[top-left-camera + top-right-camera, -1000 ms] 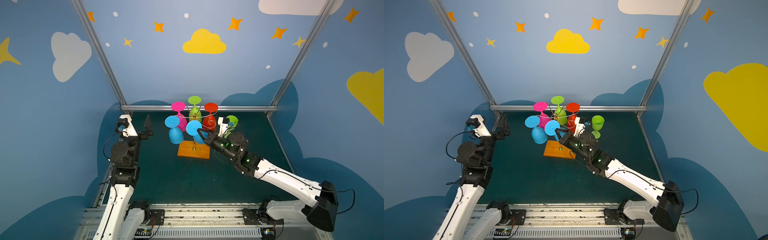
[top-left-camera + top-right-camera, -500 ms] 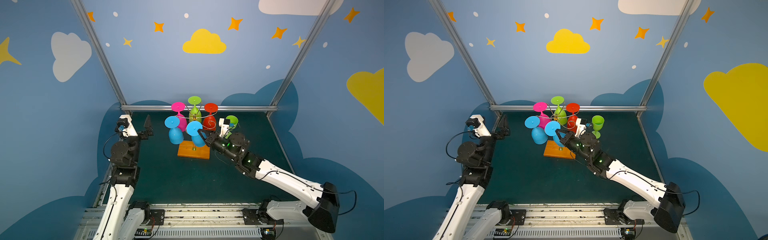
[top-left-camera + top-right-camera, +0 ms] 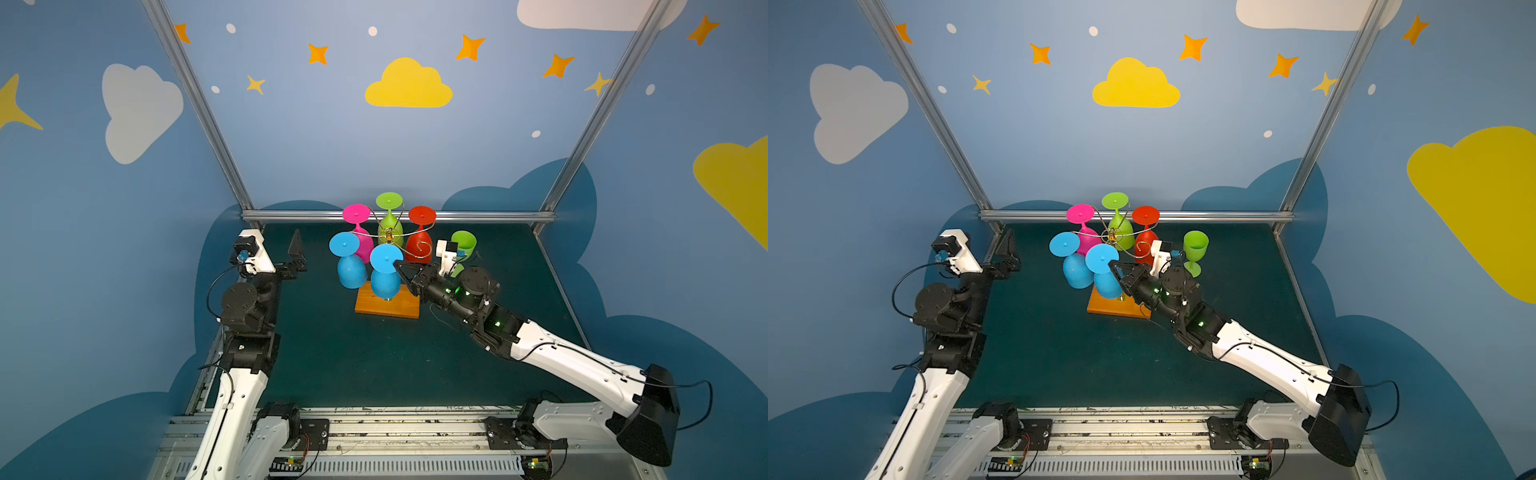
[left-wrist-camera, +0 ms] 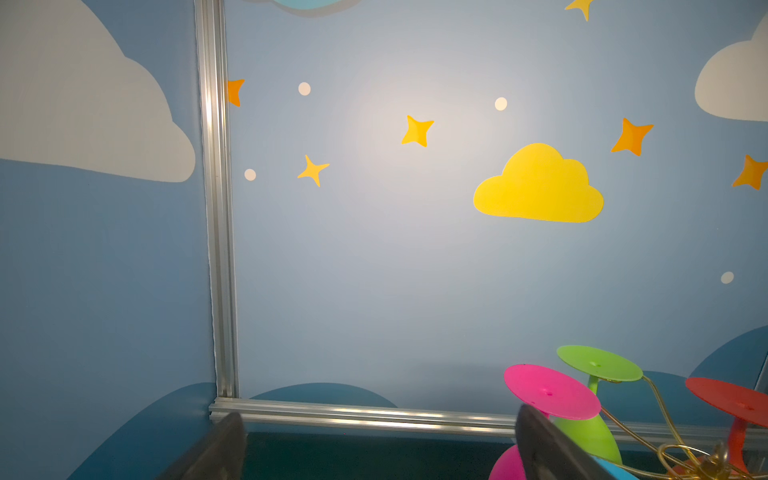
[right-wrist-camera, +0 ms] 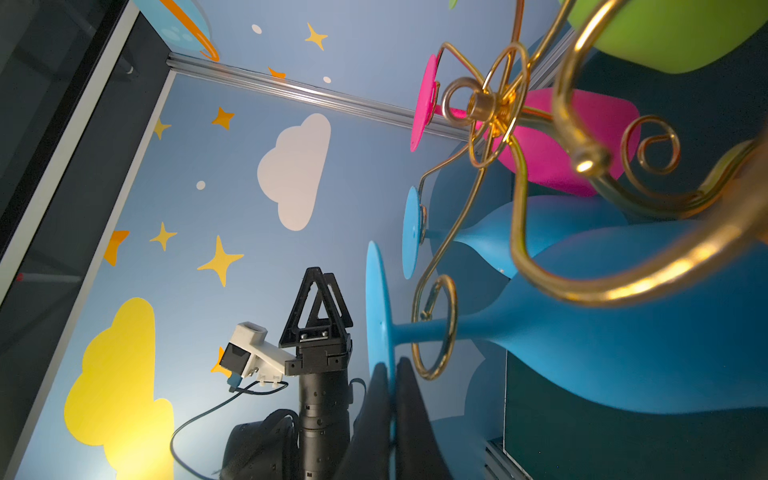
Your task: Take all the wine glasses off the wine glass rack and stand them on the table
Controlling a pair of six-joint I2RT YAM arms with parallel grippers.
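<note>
Spotted rack (image 3: pixel 388 237) mid-table on wooden base (image 3: pixel 386 309). Counted five glasses hung bowl-down from its wire arms, plus one green glass (image 3: pixel 1196 248) standing upright on the table (image 3: pixel 332 357) near the right wrist, off the rack. Found right gripper (image 5: pixel 392 372) clenched edge-on over the rim of the foot (image 5: pixel 376 307) of the near blue glass (image 3: pixel 385 282), frontmost on the rack, bowl down over the base. Confirmed in both top views an approach from the robot's right and slightly front. Noted that glass's long axis upright, foot on top, stem threaded through a gold curl (image 5: pixel 430 377) right beside the pinch. Placed the glass already in the right gripper's jaws, held by the foot's rim, with the gold curl close beside. Found left gripper (image 3: pixel 296 253) spread wide, empty, parked at the table's left side, well apart from the rack; right arm by far the nearer. Judged the coming move to hinge on stem versus curl: likely calls for drawing the foot sideways along the wire, away from the hub, keeping the axis upright and the bowl off its blue neighbour just beside. Could not read the curl's open side from these views. Expect some swing from so thin a pinch.
</note>
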